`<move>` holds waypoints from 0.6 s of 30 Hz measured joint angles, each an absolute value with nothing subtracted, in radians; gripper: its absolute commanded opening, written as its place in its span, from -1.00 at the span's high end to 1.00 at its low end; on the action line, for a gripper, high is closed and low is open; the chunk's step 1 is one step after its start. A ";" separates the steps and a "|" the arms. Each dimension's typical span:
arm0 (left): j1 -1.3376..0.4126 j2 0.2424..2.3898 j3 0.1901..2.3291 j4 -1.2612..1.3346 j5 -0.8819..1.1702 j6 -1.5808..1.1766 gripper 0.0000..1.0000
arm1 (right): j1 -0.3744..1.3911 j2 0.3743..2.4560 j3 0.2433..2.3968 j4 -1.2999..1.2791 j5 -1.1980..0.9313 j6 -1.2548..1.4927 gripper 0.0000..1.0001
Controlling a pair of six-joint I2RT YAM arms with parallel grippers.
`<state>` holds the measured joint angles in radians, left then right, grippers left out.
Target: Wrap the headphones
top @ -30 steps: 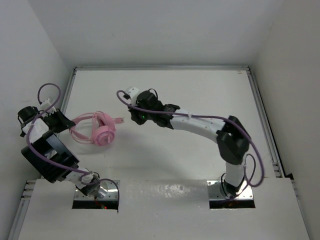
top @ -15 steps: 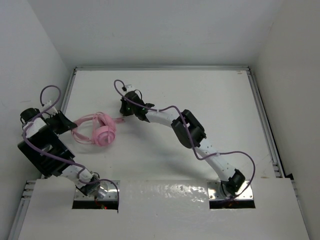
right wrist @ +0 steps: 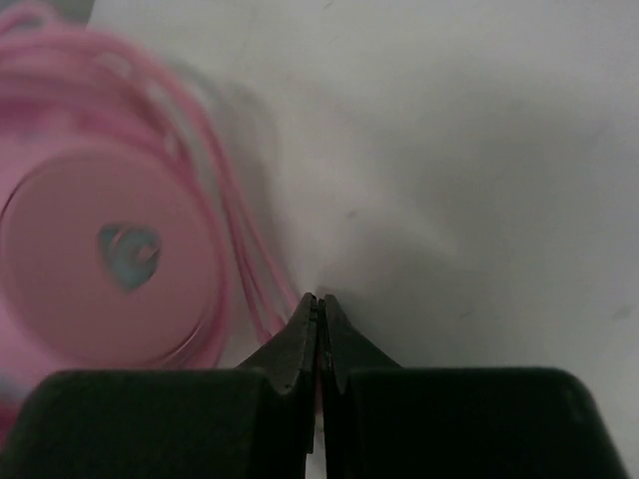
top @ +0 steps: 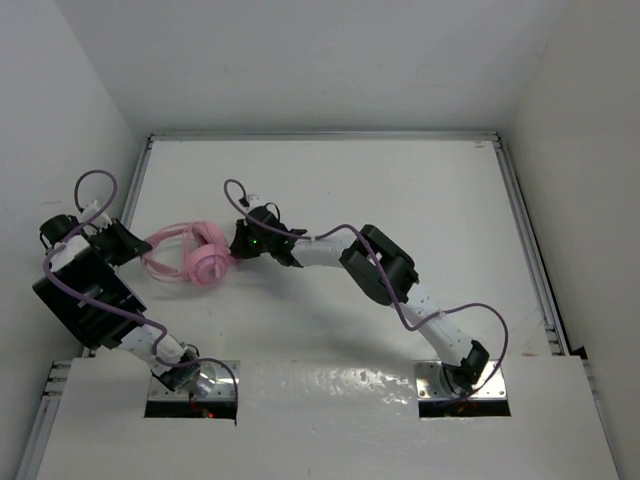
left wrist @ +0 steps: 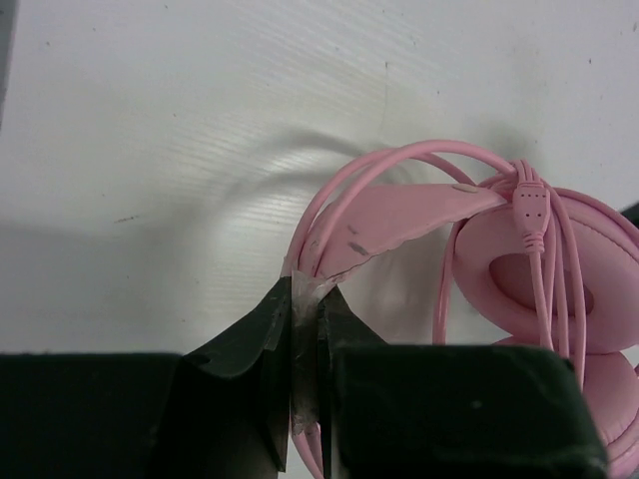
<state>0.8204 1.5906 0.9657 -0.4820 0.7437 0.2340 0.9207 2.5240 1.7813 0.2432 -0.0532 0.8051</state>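
A: While pinching the headband of the headphones in the left tool, lead the cable gently round the earcup, just left of the right tool.
B: Pressed together now, partly spread a second ago, and brought nearer to the earcup. Cable caught? Cannot tell.

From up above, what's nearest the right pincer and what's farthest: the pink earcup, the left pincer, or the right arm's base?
1. The pink earcup, just left of the right pincer.
2. The left pincer, farther left, clamped on the headband.
3. The right arm's base, far off at the table's near right edge.
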 measured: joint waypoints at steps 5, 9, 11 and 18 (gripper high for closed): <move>0.822 1.590 0.925 -0.405 0.728 0.180 1.00 | 1.002 2.485 1.682 0.317 -0.101 0.824 1.00; 0.833 1.586 0.871 -0.336 0.684 0.149 1.00 | 1.031 2.485 1.679 0.322 -0.121 0.837 1.00; 0.834 1.583 0.844 -0.301 0.664 0.130 1.00 | 1.032 2.485 1.674 0.329 -0.128 0.847 1.00; 0.837 1.581 0.806 -0.243 0.558 0.105 1.00 | 1.017 2.395 1.516 0.373 -0.128 0.864 1.00</move>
<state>0.8368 1.5810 0.8062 -0.2432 0.5579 0.1051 1.0172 2.3947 1.5162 0.3729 -0.1280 0.8642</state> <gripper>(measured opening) 0.084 0.001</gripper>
